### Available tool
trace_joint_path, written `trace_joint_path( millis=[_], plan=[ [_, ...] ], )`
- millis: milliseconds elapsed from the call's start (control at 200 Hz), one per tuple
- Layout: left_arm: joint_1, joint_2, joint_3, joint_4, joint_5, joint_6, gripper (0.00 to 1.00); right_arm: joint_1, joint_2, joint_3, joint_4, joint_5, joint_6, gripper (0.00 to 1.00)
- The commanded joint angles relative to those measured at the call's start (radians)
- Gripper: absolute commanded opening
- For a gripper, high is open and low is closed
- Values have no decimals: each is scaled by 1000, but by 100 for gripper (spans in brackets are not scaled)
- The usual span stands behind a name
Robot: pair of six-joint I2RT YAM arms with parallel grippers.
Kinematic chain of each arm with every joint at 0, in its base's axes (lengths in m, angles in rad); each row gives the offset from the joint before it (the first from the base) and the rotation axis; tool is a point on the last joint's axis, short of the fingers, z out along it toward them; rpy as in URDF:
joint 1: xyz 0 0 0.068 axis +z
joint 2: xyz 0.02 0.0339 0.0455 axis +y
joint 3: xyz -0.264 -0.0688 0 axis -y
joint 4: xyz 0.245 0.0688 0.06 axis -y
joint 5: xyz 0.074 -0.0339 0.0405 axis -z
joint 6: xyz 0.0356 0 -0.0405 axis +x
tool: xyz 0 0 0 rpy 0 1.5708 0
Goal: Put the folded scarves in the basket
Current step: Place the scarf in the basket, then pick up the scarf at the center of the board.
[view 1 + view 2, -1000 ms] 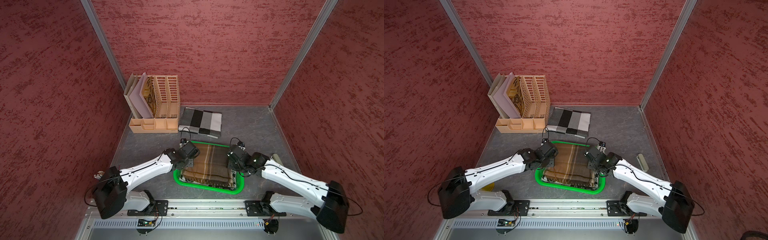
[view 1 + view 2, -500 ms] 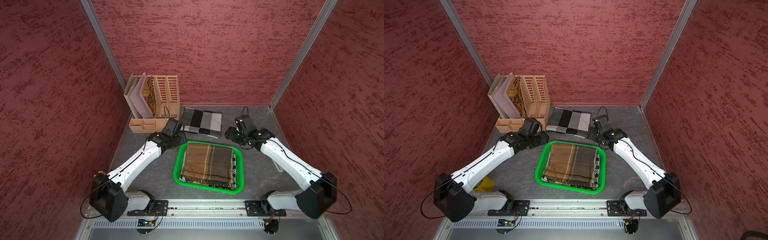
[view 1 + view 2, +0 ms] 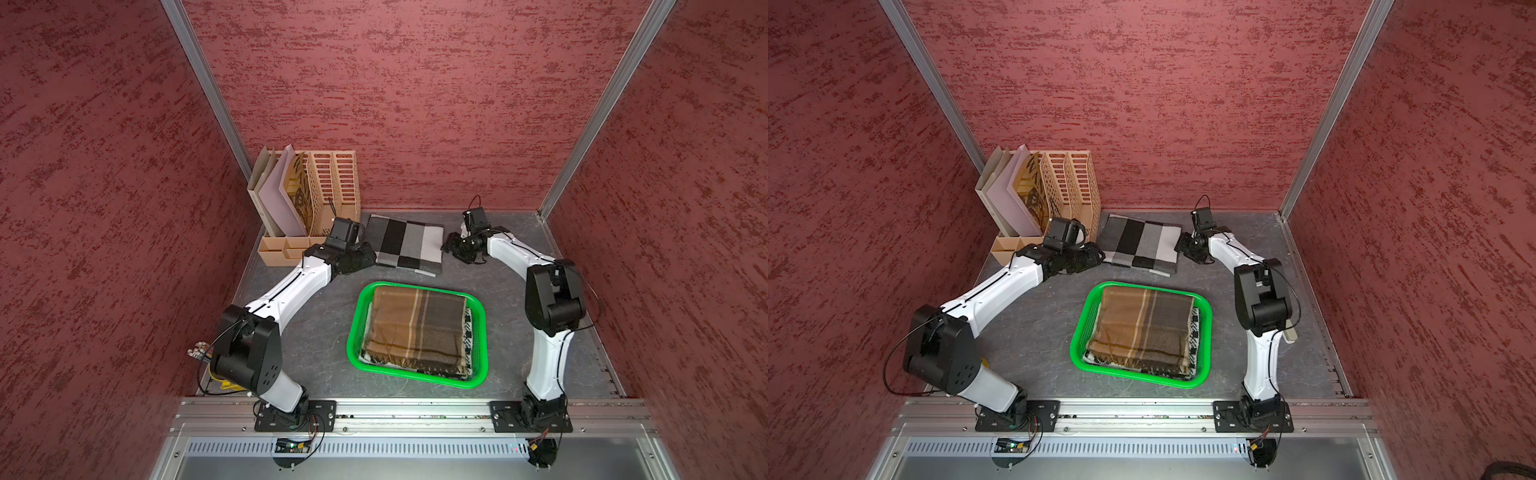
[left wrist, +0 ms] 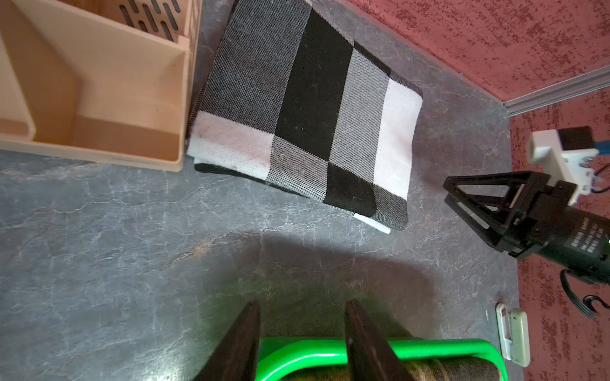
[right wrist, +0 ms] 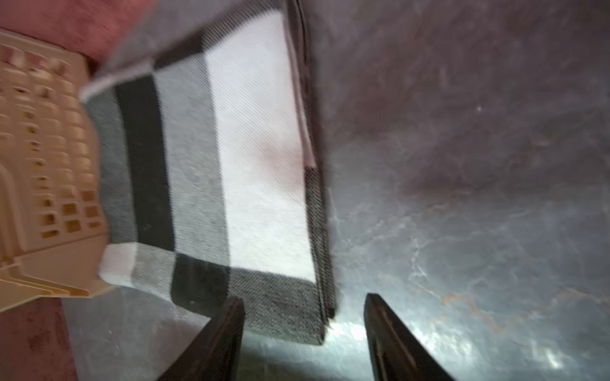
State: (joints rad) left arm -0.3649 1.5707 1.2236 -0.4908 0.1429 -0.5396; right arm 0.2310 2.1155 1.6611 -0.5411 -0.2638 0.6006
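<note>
Right wrist view: right gripper [image 5: 303, 297] spread, left gripper [image 4: 302, 301] likewise. Grab one layer and your scarf [image 5: 214, 171], 12 o'clock of basket [image 4: 429, 346], could unfold.

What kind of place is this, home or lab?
Likely a lab robot test booth: red textured panels wall it in, left arm and right arm bolt to an aluminium rail, and the green basket looks staged.

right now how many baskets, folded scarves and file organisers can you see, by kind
green basket: 1
folded scarves: 3, brown plaid scarf on black-and-white scarf in the basket, checked scarf outside it
beige file organiser: 1
total: 5
</note>
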Motion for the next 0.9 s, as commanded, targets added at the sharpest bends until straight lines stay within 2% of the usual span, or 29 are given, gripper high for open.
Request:
trace_joint_path(
  millis=[0, 205, 421, 546, 721, 806, 891],
  plan=[
    [-2, -6, -18, 77, 37, 20, 44, -1, 135, 158, -19, -29, -50, 60],
    [7, -10, -29, 83, 39, 16, 44, 17, 239, 259, -86, -2, -72, 56],
    [14, -23, -17, 69, 23, 33, 44, 34, 253, 254, -111, 36, -78, 52],
    [22, -30, -13, 59, 18, 35, 44, 67, 259, 295, -182, 140, -112, 49],
    [21, -66, 1, 36, -7, 45, 44, 119, 114, 203, -145, 377, -160, 51],
    [23, -84, 6, 24, -28, 53, 44, 140, 47, 175, -110, 427, -191, 52],
    [30, -90, 8, 26, -34, 56, 45, 169, 44, 210, -115, 418, -220, 53]
  ],
)
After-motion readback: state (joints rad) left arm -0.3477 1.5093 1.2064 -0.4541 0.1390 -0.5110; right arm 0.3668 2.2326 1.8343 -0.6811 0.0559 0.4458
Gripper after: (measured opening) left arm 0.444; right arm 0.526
